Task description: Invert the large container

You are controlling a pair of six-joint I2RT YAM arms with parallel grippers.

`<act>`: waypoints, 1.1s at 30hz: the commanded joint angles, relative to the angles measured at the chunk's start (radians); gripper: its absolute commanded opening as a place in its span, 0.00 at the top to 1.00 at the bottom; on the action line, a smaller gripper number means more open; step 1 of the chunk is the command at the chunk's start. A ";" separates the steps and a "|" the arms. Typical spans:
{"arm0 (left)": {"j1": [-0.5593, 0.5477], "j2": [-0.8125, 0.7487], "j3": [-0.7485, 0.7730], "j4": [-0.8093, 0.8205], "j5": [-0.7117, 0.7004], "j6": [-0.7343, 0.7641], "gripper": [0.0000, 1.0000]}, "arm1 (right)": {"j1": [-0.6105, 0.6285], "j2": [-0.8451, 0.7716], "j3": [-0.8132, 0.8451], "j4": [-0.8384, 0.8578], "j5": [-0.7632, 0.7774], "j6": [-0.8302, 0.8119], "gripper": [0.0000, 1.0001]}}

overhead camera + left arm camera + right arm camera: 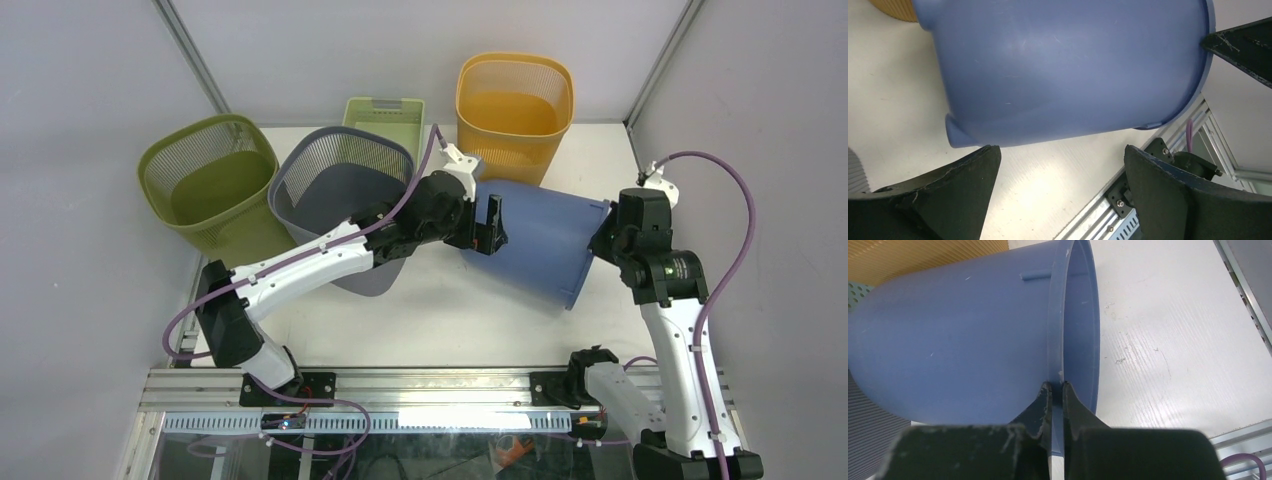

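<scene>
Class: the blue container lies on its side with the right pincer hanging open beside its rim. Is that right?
No. The right pincer is shut on the rim of the blue container, not open beside it, as the right wrist view shows. The rest holds.

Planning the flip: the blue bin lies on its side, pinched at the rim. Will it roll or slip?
The blue bin likely rolls easily: its wall is round and tapered. Its smooth plastic may slip, since the right gripper pinches only the thin rim.
</scene>
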 commanded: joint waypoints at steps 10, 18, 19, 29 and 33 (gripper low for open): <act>0.047 -0.012 -0.008 -0.076 0.066 -0.085 0.01 | -0.017 0.021 -0.012 -0.020 0.008 -0.049 1.00; 0.107 -0.094 -0.202 0.133 -0.005 -0.148 0.01 | -0.031 0.041 0.009 -0.043 -0.035 -0.117 1.00; 0.124 -0.114 -0.251 0.194 0.015 -0.156 0.01 | -0.032 0.044 0.009 -0.044 -0.041 -0.120 1.00; 0.181 -0.062 -0.257 0.296 0.225 -0.087 0.01 | -0.035 0.080 0.016 -0.057 -0.082 -0.144 1.00; 0.182 -0.020 -0.242 0.302 0.273 -0.076 0.01 | -0.040 0.077 0.017 -0.058 -0.083 -0.143 1.00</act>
